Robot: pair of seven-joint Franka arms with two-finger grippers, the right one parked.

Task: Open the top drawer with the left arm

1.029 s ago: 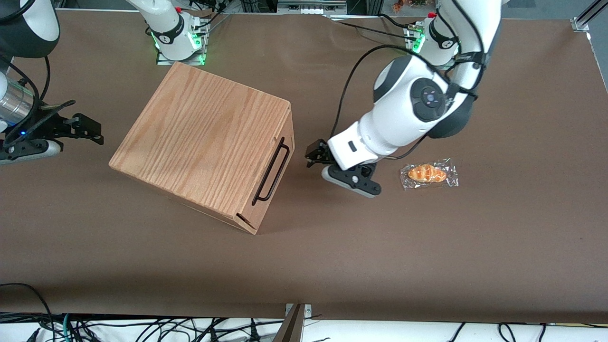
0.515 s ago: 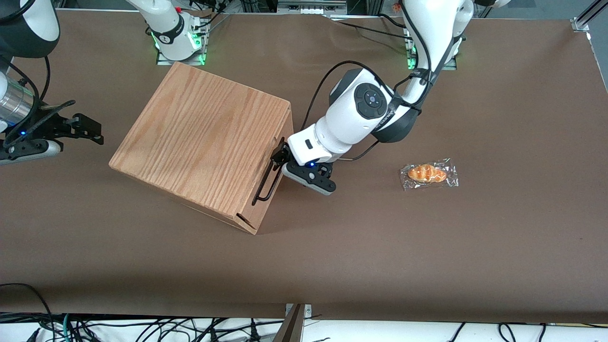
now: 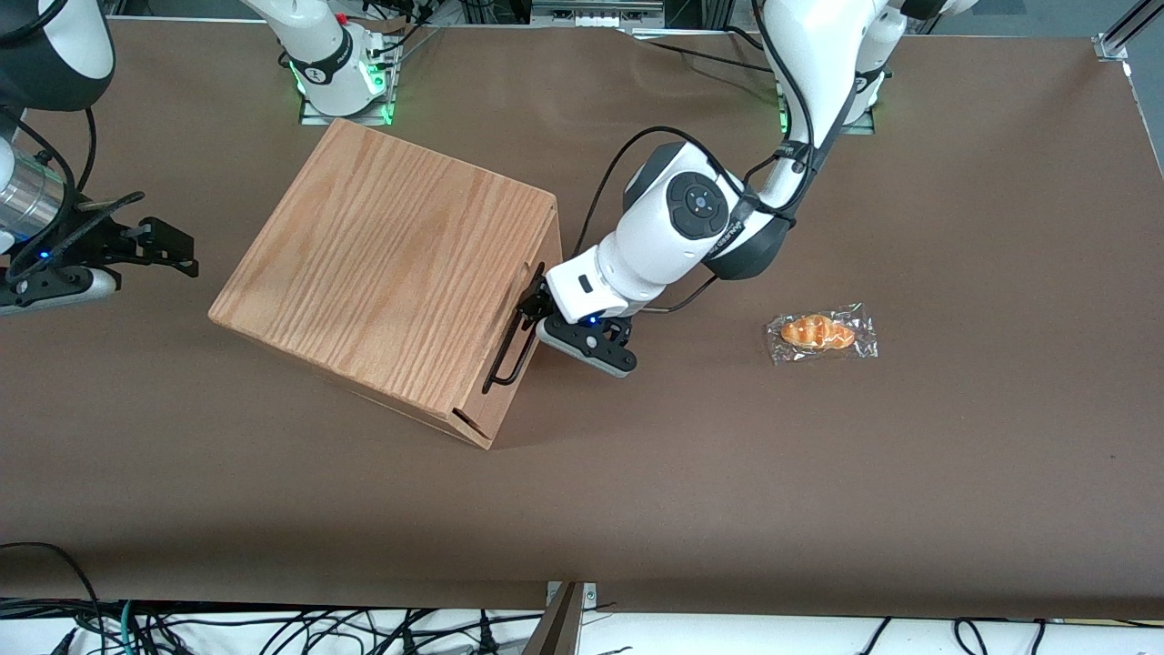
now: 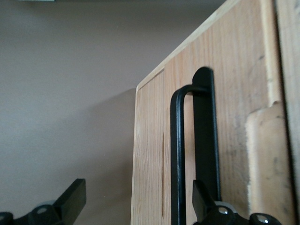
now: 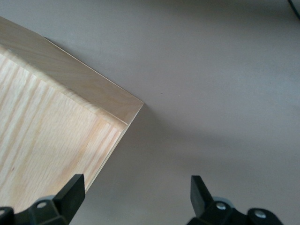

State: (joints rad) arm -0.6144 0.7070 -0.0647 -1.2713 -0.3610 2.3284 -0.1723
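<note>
One cabinet (image 3: 391,273) stood on table (image 3: 818,473), lid panel facing up. One top drawer (image 3: 523,350) sat shut, flush with cabinet front; its single black bar handle (image 3: 520,329) faced working arm. Left arm (image 3: 691,227) reached down to it. Gripper (image 4: 136,206) was at handle, fingers (image 4: 70,201) spread wide, bar between them, one finger beside bar, not clamped. One wrapped pastry (image 3: 820,333) lay well apart, toward working arm's end.
</note>
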